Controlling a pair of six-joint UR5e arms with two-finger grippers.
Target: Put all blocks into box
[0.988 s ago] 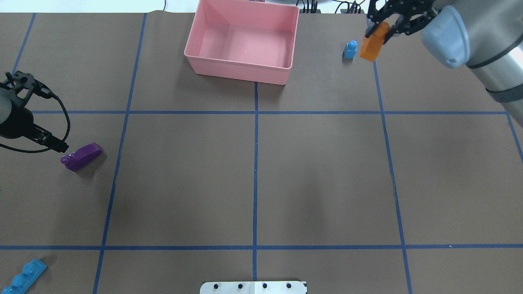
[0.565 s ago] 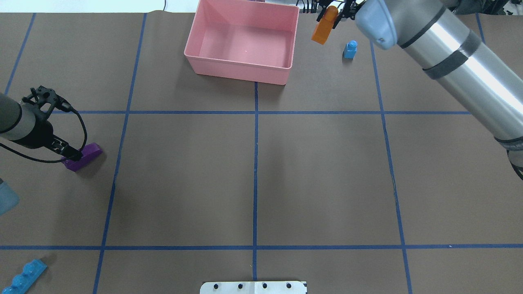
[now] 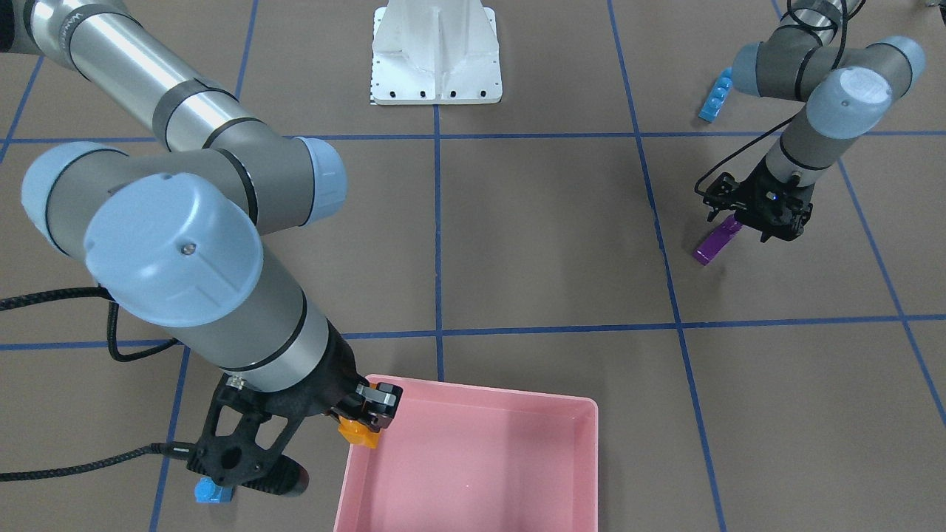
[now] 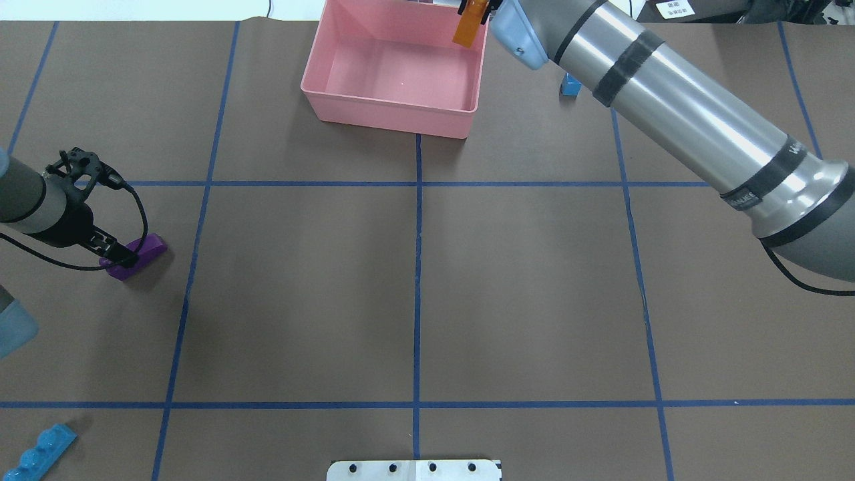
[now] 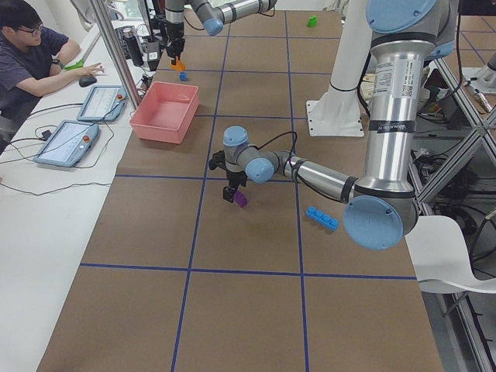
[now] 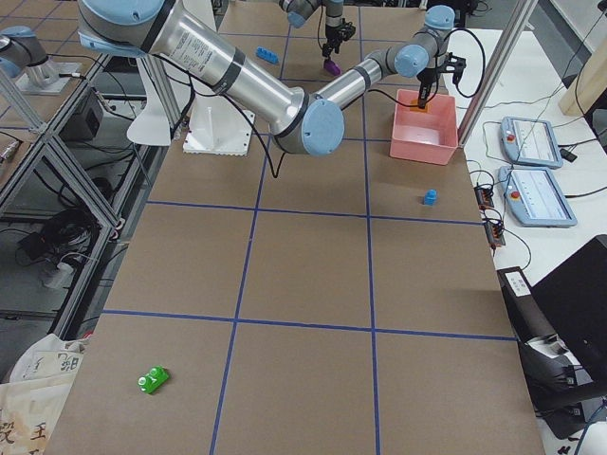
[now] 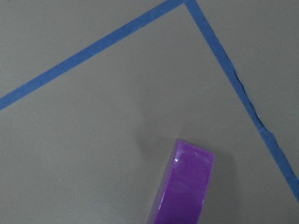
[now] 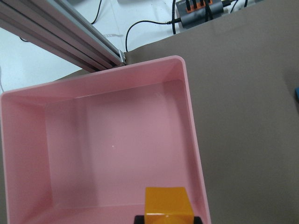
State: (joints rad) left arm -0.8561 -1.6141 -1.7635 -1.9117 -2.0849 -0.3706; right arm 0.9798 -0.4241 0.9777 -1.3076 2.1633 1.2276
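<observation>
Right gripper is clamped on the orange block, hanging it just over the box at its right-hand rim. Delivery step, I'd say: it wants a nudge inward, then release. Left gripper sits at the purple block, well left of the box; it is open, not holding it. The arm lettering is too small to read.

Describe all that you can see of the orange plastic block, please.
The orange plastic block is a small, glossy brick with smooth sides. The right gripper is shut on its upper end, so it hangs lengthwise in the air, slightly tilted. It is above the rim at one corner of the pink plastic box, and it appears to touch only the gripper.
</observation>
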